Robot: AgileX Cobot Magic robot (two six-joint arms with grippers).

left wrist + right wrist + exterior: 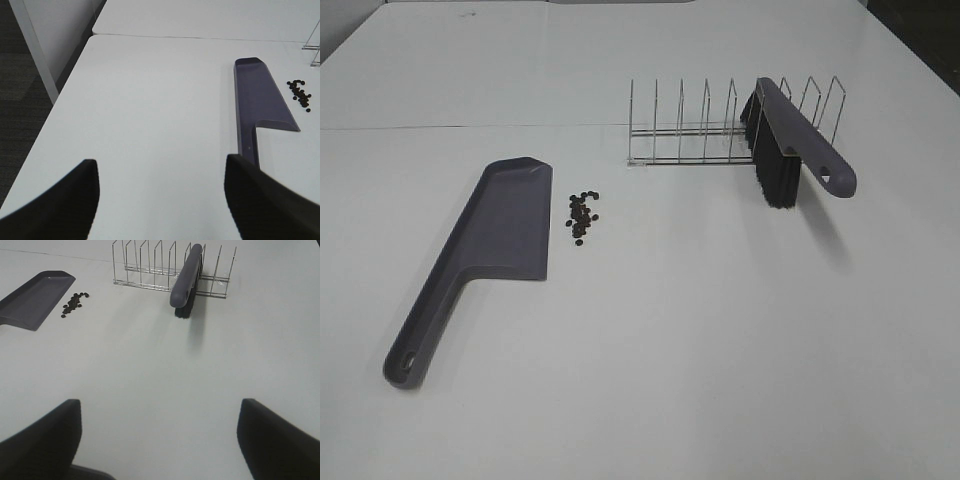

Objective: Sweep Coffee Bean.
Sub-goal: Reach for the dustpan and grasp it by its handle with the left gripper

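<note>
A small cluster of dark coffee beans point(583, 216) lies on the white table point(700, 340), just right of the grey-purple dustpan point(500, 240), which lies flat with its handle toward the front left. A grey-purple brush point(782, 142) with black bristles rests in a wire rack point(720, 130) behind and to the right of the beans. My left gripper point(160, 200) is open and empty, back from the dustpan point(260, 102) and beans point(300, 93). My right gripper point(160, 440) is open and empty, well in front of the brush point(186, 277), beans point(74, 302) and dustpan point(32, 297). Neither gripper shows in the exterior view.
The wire rack point(165, 267) has several upright dividers. A seam between two tabletops point(470, 128) runs across behind the dustpan. The table's left edge point(50, 112) drops to a dark floor point(20, 100).
</note>
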